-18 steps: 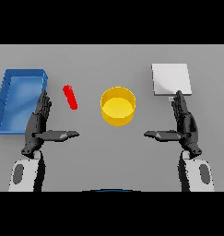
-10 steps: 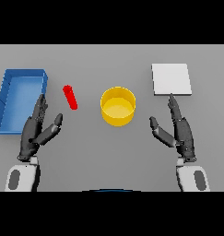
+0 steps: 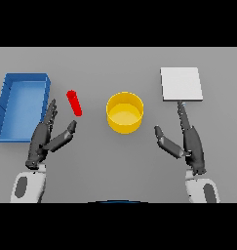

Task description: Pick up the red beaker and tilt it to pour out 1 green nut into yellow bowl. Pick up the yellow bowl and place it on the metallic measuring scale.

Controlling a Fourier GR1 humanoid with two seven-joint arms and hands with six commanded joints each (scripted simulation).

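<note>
The red beaker [image 3: 74,103] stands upright left of centre on the grey table [image 3: 115,166]. It touches nothing. The blue tray [image 3: 8,105] sits at the left edge of the frame, its near right corner hidden behind the left hand; a narrow strip of bare table separates the tray's right wall from the beaker.

The left hand [image 3: 42,141] is in the lower left, fingers straight and released, pointing up and slightly right, thumb spread toward the beaker. The thumb tip ends just below the beaker's lower end, apart from it. The hand holds nothing.

The yellow bowl [image 3: 125,113] stands upright at the centre, open side up. Bare table lies all round it: a gap to the beaker on its left, a narrower gap to the right hand on its lower right.

The scale [image 3: 181,84] is a flat pale square in the upper right, well apart from the bowl. The right hand [image 3: 190,144] is in the lower right, fingers straight and released, empty; its longest fingertip reaches just up to the scale's near edge. Its thumb spreads left toward the bowl.

The lower middle of the table, between the two hands, is open.
</note>
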